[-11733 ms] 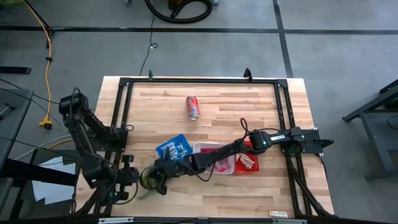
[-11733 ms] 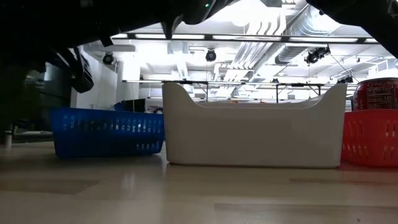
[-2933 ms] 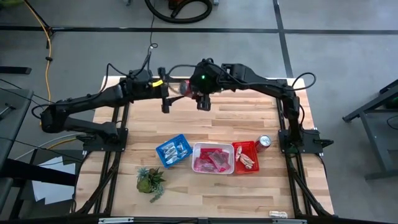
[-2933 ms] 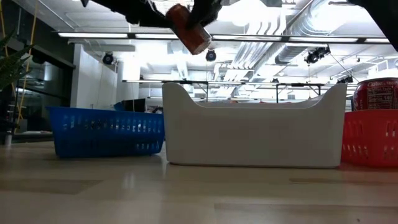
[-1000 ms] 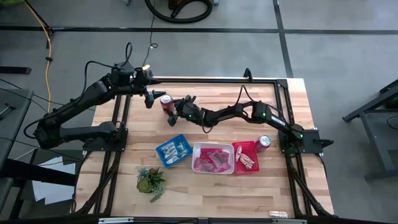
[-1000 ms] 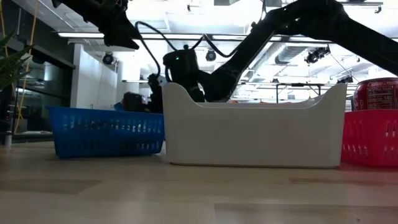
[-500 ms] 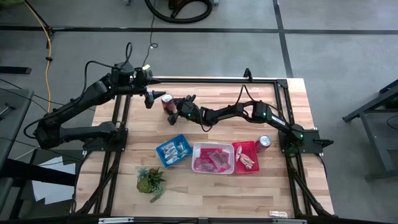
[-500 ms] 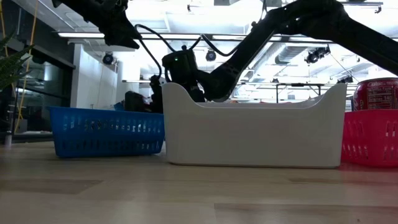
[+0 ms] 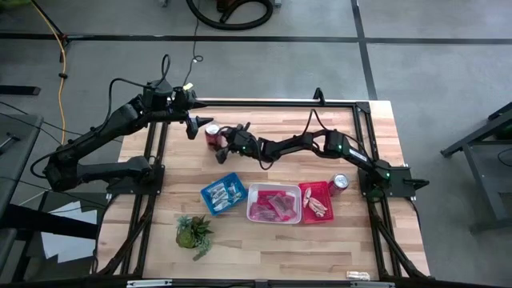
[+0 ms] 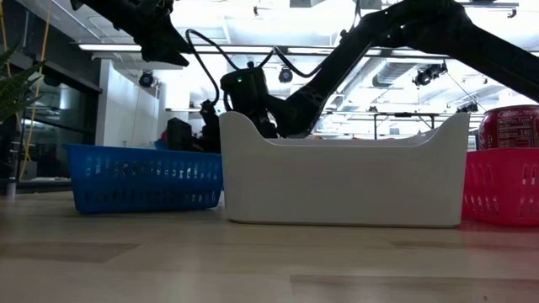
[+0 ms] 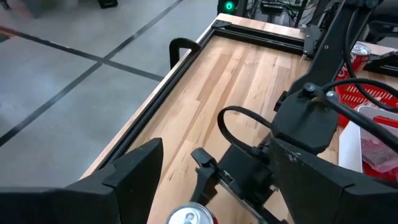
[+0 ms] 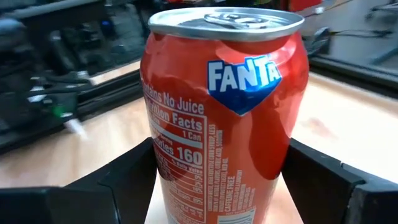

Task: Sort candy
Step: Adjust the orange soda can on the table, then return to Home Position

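Observation:
A red Fanta can (image 9: 213, 134) stands upright on its base at the table's far left. My right gripper (image 12: 221, 186) reaches level from the right, one finger on each side of the can. My left gripper (image 9: 192, 126) hovers open just beyond the can, whose top (image 11: 189, 218) shows below it. The candy lies sorted: blue-and-white bars in a blue tray (image 9: 222, 193), pink packets in a white tray (image 9: 274, 203), sweets in a red tray (image 9: 316, 202). My right gripper's fingers (image 12: 124, 180) stand close against the can's two sides (image 12: 155, 155), low on its body, coming level from the table's right. I cannot tell whether they touch it. The can stands upright on the table.
A second red can (image 9: 339, 183) stands beside the red tray's far right corner. A small green plant (image 9: 193, 233) sits near the front left. A black frame (image 9: 256, 104) runs along the table's far and side edges. Bare wood lies at the far right.

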### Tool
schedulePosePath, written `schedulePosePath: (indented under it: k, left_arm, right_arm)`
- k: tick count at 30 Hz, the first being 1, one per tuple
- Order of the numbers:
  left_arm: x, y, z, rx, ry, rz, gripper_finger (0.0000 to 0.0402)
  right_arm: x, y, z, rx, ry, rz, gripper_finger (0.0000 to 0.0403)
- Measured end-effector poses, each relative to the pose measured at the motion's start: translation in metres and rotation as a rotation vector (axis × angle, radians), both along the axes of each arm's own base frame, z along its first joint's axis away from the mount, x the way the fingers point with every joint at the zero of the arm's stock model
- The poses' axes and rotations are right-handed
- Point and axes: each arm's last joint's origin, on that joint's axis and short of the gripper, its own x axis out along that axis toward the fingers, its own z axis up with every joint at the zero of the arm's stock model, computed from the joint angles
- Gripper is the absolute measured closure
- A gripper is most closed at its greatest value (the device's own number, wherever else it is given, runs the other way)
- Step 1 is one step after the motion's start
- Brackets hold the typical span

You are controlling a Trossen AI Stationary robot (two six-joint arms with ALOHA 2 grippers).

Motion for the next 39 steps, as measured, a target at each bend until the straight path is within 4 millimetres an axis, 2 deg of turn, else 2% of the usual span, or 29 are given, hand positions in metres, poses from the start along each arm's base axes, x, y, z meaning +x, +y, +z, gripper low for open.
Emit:
schedulePosePath:
  k: [5,10,12,18,22,27,34,39]
  left_arm:
    - [0.0,0.0,0.0,0.0,0.0,0.0,0.0123]
    - [0.0,0.0,0.0,0.0,0.0,0.0,0.0123]
    - [0.0,0.0,0.0,0.0,0.0,0.0,0.0123]
    - [0.0,0.0,0.0,0.006,0.003,-0.001,0.0123]
    - [-0.001,0.001,0.001,0.016,0.012,0.026,0.0123]
    - [-0.002,0.003,0.013,0.07,0.006,0.122,0.0123]
    - [-0.003,0.002,0.024,0.079,-0.034,0.12,0.0123]
    - [-0.001,0.0,0.025,-0.053,-0.115,0.093,0.0123]
  right_arm:
    - [0.001,0.004,0.001,0.014,-0.021,0.046,0.0088]
    - [0.0,0.006,-0.003,0.023,0.035,0.034,0.0035]
    - [-0.001,0.006,0.002,0.027,0.046,0.034,0.0014]
    - [-0.003,0.005,0.02,0.027,0.077,0.057,0.001]
    - [-0.009,0.001,0.051,-0.01,0.116,0.168,0.001]
    - [-0.026,-0.007,0.089,-0.089,0.249,0.307,0.001]
    - [-0.076,-0.034,0.146,-0.132,0.486,0.318,0.001]
    - [-0.122,-0.048,0.185,-0.082,0.603,0.35,0.001]
